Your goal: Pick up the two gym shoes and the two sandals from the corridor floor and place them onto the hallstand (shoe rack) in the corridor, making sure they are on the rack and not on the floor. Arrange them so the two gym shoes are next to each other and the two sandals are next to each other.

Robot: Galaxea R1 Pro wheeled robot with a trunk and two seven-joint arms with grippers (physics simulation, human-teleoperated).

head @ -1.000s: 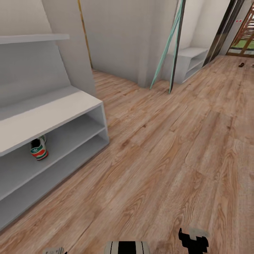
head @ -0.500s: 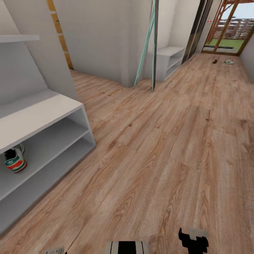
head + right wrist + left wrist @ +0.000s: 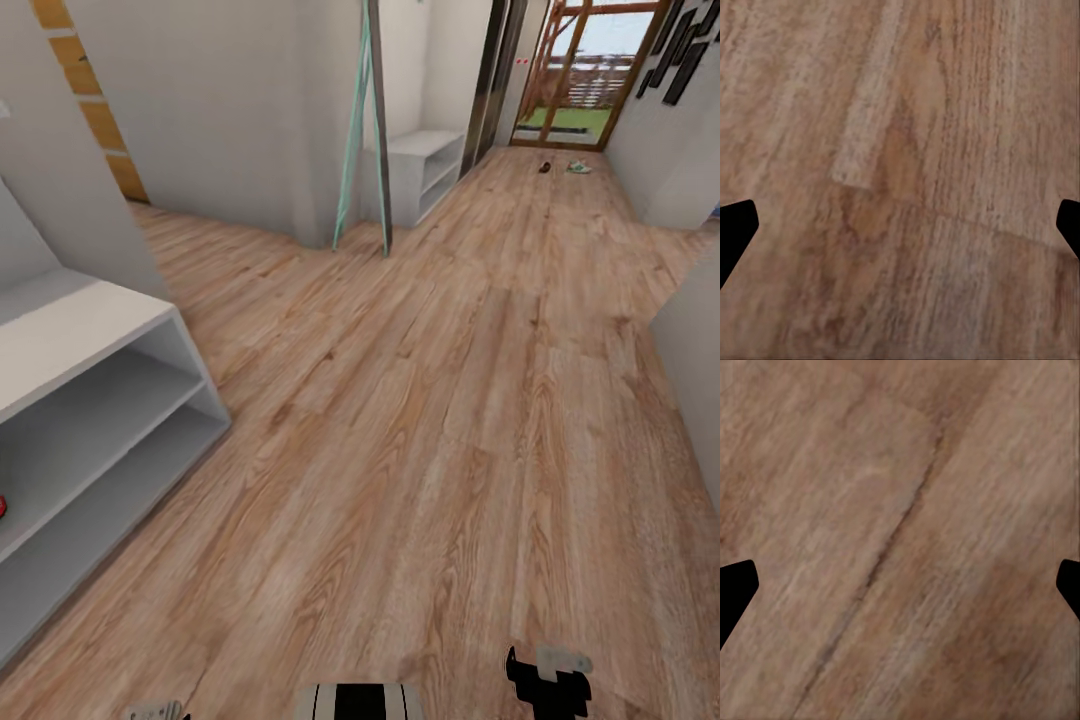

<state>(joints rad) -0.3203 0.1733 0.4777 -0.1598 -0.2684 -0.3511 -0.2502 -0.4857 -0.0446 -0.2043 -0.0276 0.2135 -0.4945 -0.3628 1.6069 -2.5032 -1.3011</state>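
The pale grey hallstand (image 3: 80, 335) stands at the left of the head view, and a red sliver of a gym shoe (image 3: 2, 507) on its upper shelf tier peeks in at the picture's edge. Far down the wood-plank corridor floor (image 3: 430, 420), near the glass door, lie a dark sandal (image 3: 544, 166) and a white gym shoe (image 3: 578, 168). My left gripper (image 3: 900, 589) hangs open over bare planks, nothing between its fingers. My right gripper (image 3: 900, 229) is open too, also over bare floor. Its dark body (image 3: 548, 682) shows at the head view's lower edge.
A second grey rack (image 3: 425, 172) stands against the far wall, behind a leaning teal piece (image 3: 352, 130). A pale wall corner (image 3: 692, 370) juts in at the right. Wide floor runs between the hallstand and the door (image 3: 580, 75).
The camera has turned to the right: the hallstand and its gym shoe slid off to the left, and the corridor's far end came towards the middle. Both grippers look unchanged.
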